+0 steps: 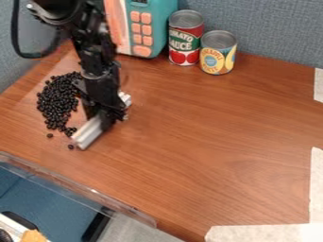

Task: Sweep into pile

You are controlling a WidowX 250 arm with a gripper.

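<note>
On a wood-grain worktop [221, 123], with a teal-and-peach toy [154, 40] and two food cans, one red-and-green [185, 47], one yellow-labelled [218, 54], at its back edge, my black pincer [108, 116] is closed on the middle of a pale bar [89, 132], slanted beside the scattered black beans [58, 101] at the worktop's left side. The sweep calls for the bar's long side to meet the beans low and level, in short, slow strokes toward the thick of the patch; too fast, and they may roll off or slip around the near end. Two strays, one below the patch [50, 135] and one just beside the bar's near end [71, 147], likely need a stroke begun from their outer side. Hard to make out: my arm covers part of the patch's far edge, my pincer hides the bar's middle, and I cannot tell whether the bar's underside touches the wood all along or whether any bean lies beneath it.
</note>
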